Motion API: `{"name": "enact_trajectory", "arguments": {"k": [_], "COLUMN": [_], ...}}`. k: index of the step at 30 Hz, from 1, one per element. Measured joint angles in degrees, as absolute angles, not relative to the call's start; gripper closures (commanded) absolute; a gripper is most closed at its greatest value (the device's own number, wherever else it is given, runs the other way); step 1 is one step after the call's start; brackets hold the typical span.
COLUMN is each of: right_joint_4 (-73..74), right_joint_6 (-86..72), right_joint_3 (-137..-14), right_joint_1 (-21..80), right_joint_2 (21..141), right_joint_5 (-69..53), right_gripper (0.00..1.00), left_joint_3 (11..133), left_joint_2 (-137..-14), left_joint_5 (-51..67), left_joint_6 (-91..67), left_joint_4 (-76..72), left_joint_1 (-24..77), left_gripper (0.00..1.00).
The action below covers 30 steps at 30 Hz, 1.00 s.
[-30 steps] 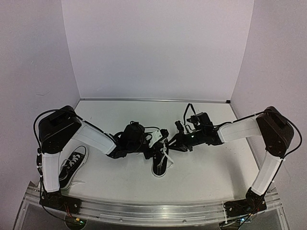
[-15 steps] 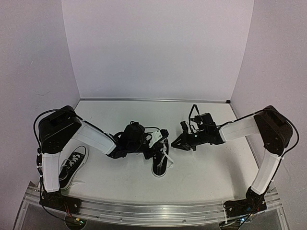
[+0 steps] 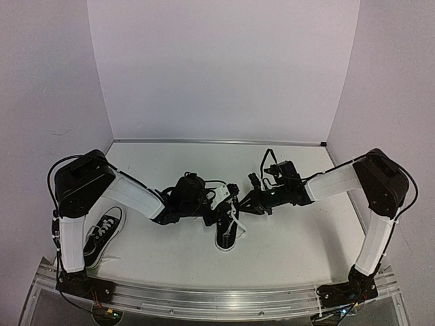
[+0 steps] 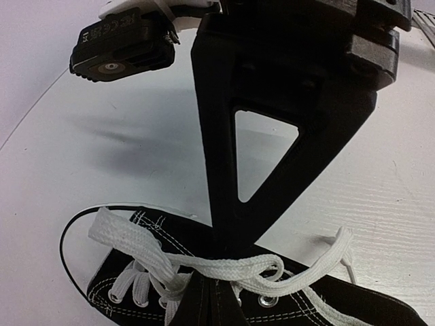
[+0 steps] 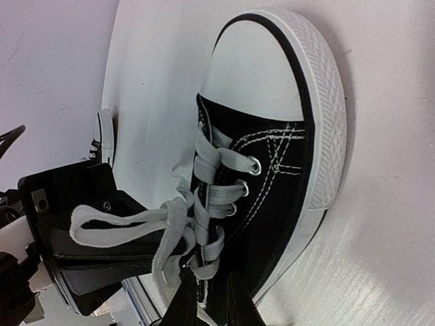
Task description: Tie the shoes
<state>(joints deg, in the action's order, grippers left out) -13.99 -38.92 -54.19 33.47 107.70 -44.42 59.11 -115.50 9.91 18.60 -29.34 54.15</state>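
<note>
One black shoe [image 3: 228,234] with a white toe cap lies mid-table, toe toward the near edge. My left gripper [image 3: 228,202] comes in from the left and is shut on a loop of its white lace [image 4: 224,266] just above the tongue. In the left wrist view the two fingers meet in a point [image 4: 228,248] right at the lace. My right gripper [image 3: 242,204] meets the shoe [image 5: 272,115] from the right. Its fingertips [image 5: 207,288] stand a little apart, straddling the top of the lacing. The lace loop [image 5: 122,221] drapes along the left gripper [image 5: 102,255]. The other shoe [image 3: 100,238] lies far left.
White walls close in the table at the back and both sides. A metal rail [image 3: 217,299] runs along the near edge, carrying both arm bases. The left arm's upper link [image 3: 81,183] stands over the second shoe.
The right gripper drew back to the right, away from the shoe, then came back to the lacing with its jaws narrower. The left gripper has kept still, holding the lace.
</note>
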Motion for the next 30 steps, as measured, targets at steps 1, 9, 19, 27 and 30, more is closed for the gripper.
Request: {"name": "enact_trajectory", "arguments": {"k": [1, 9, 19, 27, 30], "right_joint_4": [-14.09, -14.80, -16.15, -16.70, -16.73], "right_joint_6": [-39.01, -39.57, -40.78, -41.17, -41.41], "right_joint_3": [-54.37, -54.87, -54.89, -55.17, -55.66], "right_joint_1": [33.59, 34.52, 35.29, 35.43, 35.45], "right_joint_2": [107.89, 108.33, 108.36, 109.24, 110.17], "right_joint_5": [-44.55, -45.73, -45.95, -46.01, -46.03], "right_gripper": [0.84, 0.82, 0.79, 0.81, 0.86], "left_joint_3": [59.11, 59.11, 59.11, 59.11, 59.11], "left_joint_2": [-115.50, -115.57, -115.59, -115.59, -115.59], "left_joint_5": [9.91, 9.91, 9.91, 9.89, 9.85], "left_joint_6": [18.61, 19.07, 19.51, 19.51, 19.52], "left_joint_4": [-29.29, -28.99, -28.99, -28.45, -27.73], "left_joint_1": [54.15, 54.15, 54.15, 54.10, 54.01], "left_gripper": [1.00, 1.00, 1.00, 1.00, 1.00]}}
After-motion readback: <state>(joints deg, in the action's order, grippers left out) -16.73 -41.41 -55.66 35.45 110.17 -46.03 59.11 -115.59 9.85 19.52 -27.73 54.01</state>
